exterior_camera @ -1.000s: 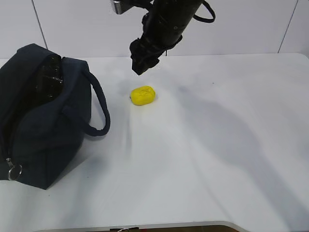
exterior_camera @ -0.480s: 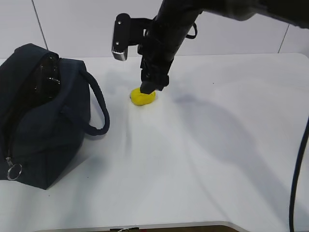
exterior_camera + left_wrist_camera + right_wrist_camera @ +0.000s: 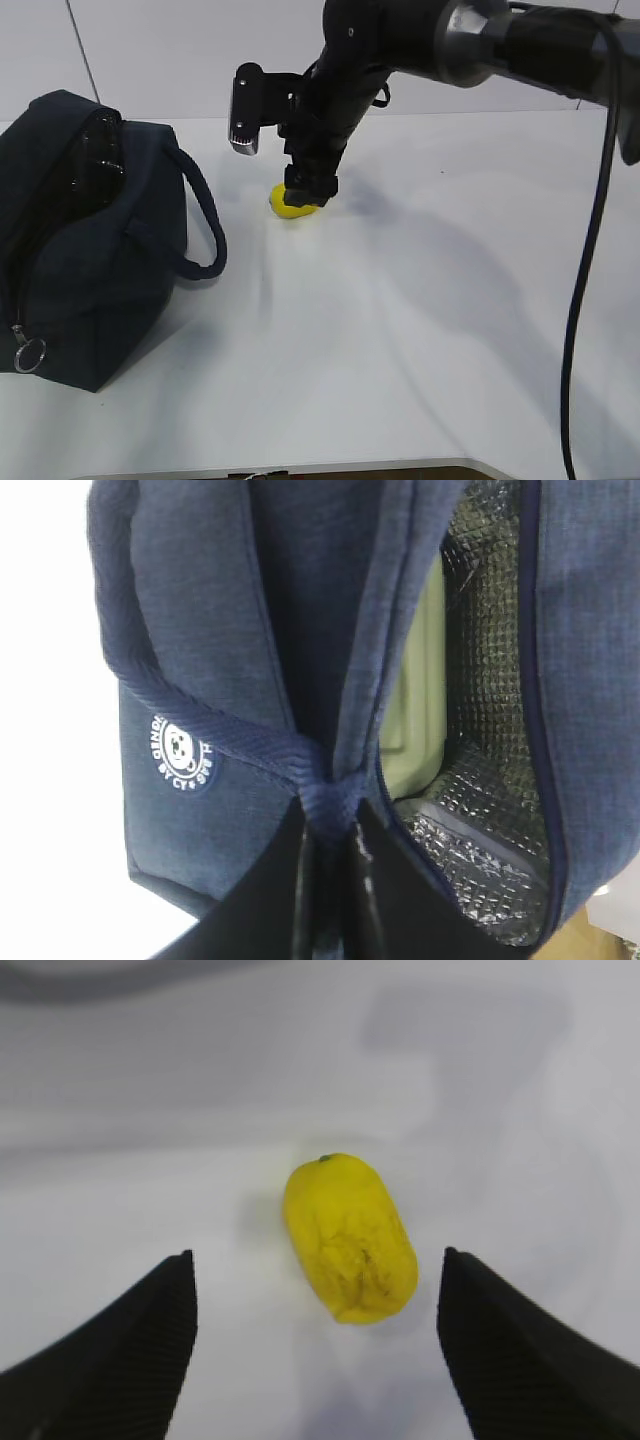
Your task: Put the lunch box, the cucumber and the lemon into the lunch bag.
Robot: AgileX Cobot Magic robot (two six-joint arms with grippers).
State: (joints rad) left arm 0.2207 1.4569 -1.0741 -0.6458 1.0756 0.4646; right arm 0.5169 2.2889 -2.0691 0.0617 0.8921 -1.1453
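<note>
So the lemon (image 3: 349, 1237) is sitting on the white table (image 3: 420, 330), off to the right of the lunch bag (image 3: 95, 250) and well clear of it. It's a small bright yellow thing, more of a stubby oval than round, with a slightly wrinkled, dimpled skin and a tiny dark nub at one end. The right gripper (image 3: 315, 1345) is down right over it with its jaws spread wide, one finger on each side of the lemon and not touching it, nothing held.

The lunch bag is dark navy fabric, loop handle (image 3: 205, 225) flopping out to the side, metal ring pull (image 3: 28, 355) hanging at the near corner. From the left wrist view you can see the quilted silver foil lining and the lunch box (image 3: 415, 690) with its pale sage-green lid standing on edge inside. There's a little white round emblem (image 3: 178, 752) on the outside. The left gripper (image 3: 330, 850) is pinched closed on the bag's other loop handle.
</note>
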